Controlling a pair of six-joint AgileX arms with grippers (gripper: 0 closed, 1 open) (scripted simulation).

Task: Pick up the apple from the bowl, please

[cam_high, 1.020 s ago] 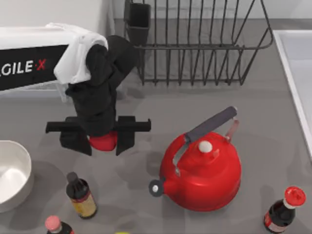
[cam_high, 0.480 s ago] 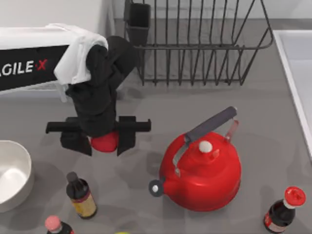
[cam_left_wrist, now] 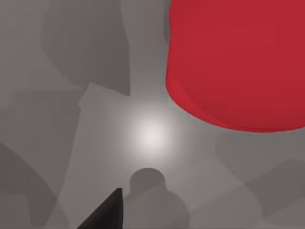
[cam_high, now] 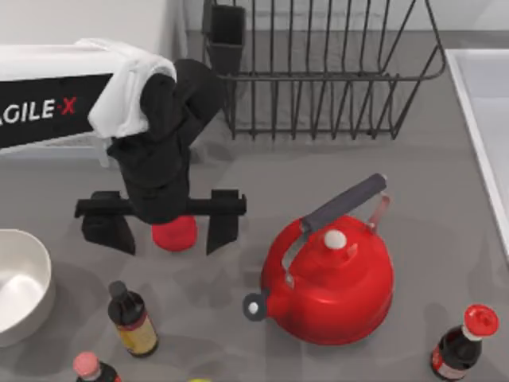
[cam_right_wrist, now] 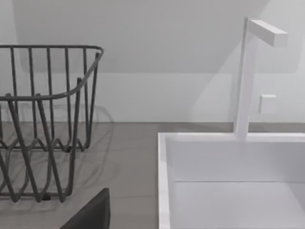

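Top view, left gripper [cam_high: 165, 231]: over the grey table [cam_high: 445, 199], well right of the bowl [cam_high: 20, 286]; our fingers [cam_high: 107, 231] stood spread wide, clear of the fruit on both sides.
Top view, apple [cam_high: 174, 233]: between the spread fingers, out of the bowl and seemingly resting on the table; whether it touched the surface we could not tell from above.
Top view, bowl: at the left edge, white, nothing in it that we could see.
Top view, bystanders: kettle [cam_high: 328, 278] just right of the apple; rack [cam_high: 318, 72] behind; sauce bottles [cam_high: 131, 318] in front; sink [cam_high: 481, 111] at the right edge.
Left wrist view, apple [cam_left_wrist: 238, 62]: a large red mass close under the camera, above grey table; one dark fingertip [cam_left_wrist: 105, 214] at the frame's edge, apart from it.
Right wrist view, right arm: parked, facing the rack [cam_right_wrist: 43, 124], the sink [cam_right_wrist: 228, 181] and a white tap [cam_right_wrist: 250, 71]; a dark finger [cam_right_wrist: 90, 214] showed, its spread not tellable.
Step in hand: by our reading, the apple lay released beside the kettle, with nothing in our grip.
Next move: if holding is wanted, we judged that the fingers needed to close squarely on the apple before any lift; otherwise a straight rise, clear of the kettle's handle.
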